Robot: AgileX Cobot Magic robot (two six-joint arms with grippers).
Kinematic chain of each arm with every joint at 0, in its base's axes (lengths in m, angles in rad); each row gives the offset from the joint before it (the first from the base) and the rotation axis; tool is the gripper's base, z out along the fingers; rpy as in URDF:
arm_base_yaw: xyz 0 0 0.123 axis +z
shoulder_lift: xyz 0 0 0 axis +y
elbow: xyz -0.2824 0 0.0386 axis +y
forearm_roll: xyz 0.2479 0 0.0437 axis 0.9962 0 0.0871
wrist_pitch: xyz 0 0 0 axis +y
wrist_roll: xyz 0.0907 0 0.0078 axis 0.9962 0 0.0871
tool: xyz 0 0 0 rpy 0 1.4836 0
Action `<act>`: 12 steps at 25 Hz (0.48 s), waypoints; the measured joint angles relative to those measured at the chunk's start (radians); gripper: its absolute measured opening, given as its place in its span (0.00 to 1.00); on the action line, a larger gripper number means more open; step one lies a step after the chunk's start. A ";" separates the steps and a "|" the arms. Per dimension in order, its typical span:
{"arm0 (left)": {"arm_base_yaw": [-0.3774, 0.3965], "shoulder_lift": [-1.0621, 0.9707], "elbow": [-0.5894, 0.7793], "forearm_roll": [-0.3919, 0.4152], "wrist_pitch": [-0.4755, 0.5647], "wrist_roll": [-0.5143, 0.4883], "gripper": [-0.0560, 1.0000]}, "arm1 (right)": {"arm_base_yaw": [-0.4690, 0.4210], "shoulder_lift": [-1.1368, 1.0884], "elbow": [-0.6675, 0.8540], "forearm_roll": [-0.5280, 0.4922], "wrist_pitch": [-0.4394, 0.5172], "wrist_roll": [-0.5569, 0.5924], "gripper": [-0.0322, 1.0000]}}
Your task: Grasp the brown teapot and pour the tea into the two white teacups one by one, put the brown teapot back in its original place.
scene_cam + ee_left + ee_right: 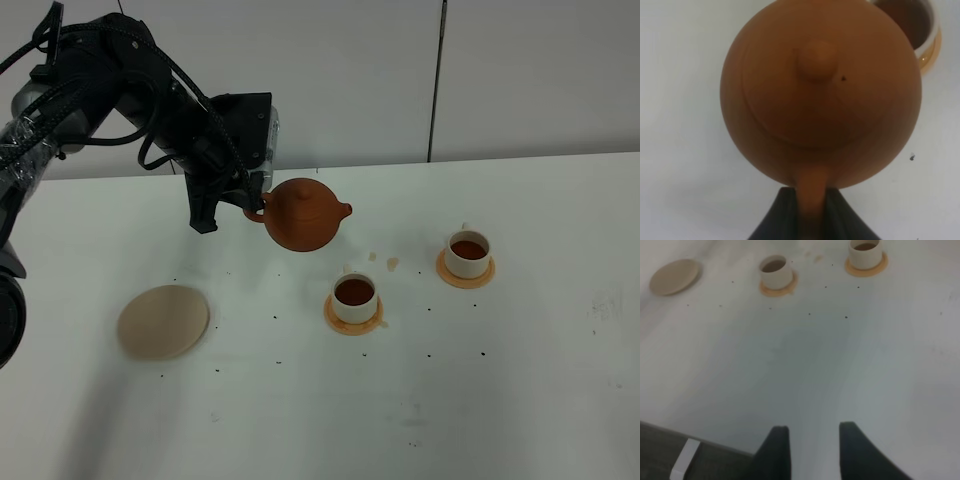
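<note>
**Two cups filled, teapot yet to go home**

Both white cups on the table hold dark tea, so the pouring looks finished. The nearer cup (354,297) sits on its orange coaster (353,322) near the middle of the white table (500,400). The farther cup (467,252) sits on a second coaster (465,274), off to the right and a little farther back. A few small pale splashes lie on the table between them.

The brown teapot (303,214) hangs in the air, roughly level, its short spout pointing toward the cups. The left gripper (252,199) is clamped on the teapot's handle; the left wrist view shows the two dark fingers (780,215) pressed on either side of that handle, with the lid knob (816,59) facing the camera.

What appears to be left is the return. The round beige saucer (163,321) lies bare, well apart from the teapot, toward the front left of the table. The teapot seems to need carrying there and setting down before it is let go.

The right gripper (810,450) holds nothing, its jaws parted, hovering over bare table near the front edge, well apart from the cups.
</note>
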 joint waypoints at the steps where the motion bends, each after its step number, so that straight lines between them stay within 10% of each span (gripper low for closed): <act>1: 0.000 0.000 0.000 -0.002 0.000 0.003 0.21 | 0.000 0.000 0.000 0.000 0.000 0.000 0.26; 12: -0.001 0.005 0.000 -0.024 0.000 0.007 0.21 | 0.000 0.000 0.000 0.000 0.000 0.000 0.26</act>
